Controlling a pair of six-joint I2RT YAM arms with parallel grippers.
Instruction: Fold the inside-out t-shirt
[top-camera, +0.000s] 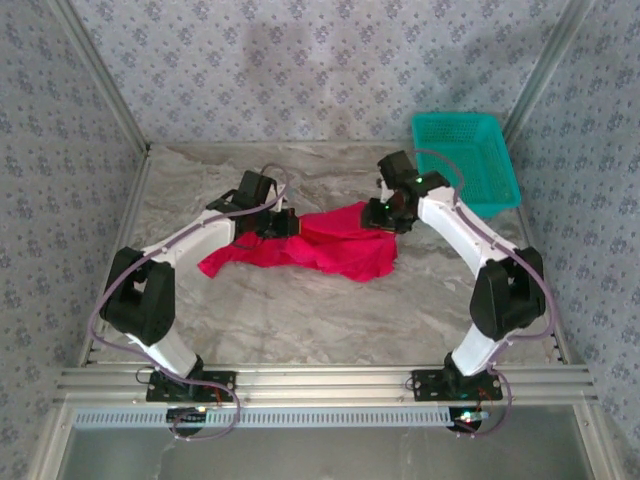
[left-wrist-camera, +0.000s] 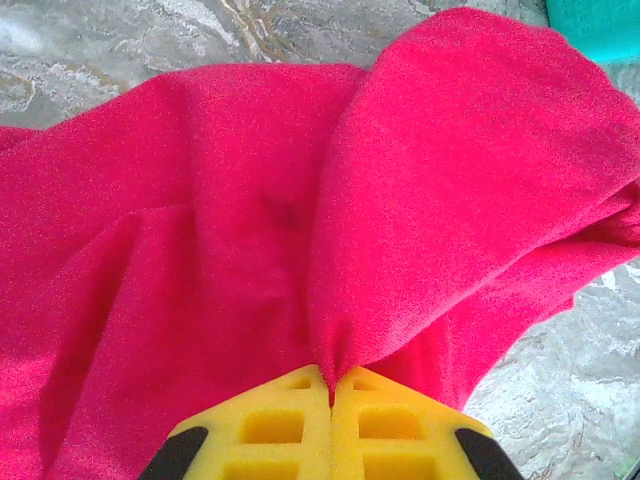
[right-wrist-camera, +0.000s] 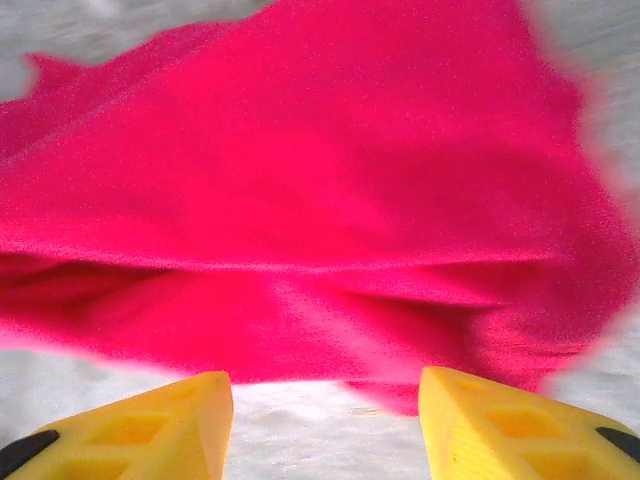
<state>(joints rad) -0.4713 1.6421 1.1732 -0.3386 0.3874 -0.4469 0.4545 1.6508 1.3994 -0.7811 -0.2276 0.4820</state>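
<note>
Early days: the red t-shirt (top-camera: 310, 248) lies crumpled in the middle of the bench (top-camera: 300, 320), nothing folded yet, the left hand (left-wrist-camera: 331, 395) pinching a ridge of it, the right hand (right-wrist-camera: 322, 388) spread just short of the cloth (blurry view, seemingly empty).

White arms (top-camera: 195, 232) carry black joints (top-camera: 140, 300) and yellow fingers (right-wrist-camera: 170, 420).

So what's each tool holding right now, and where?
Left tool pinches a raised fold of the red t-shirt; right tool is open, holding nothing.
</note>
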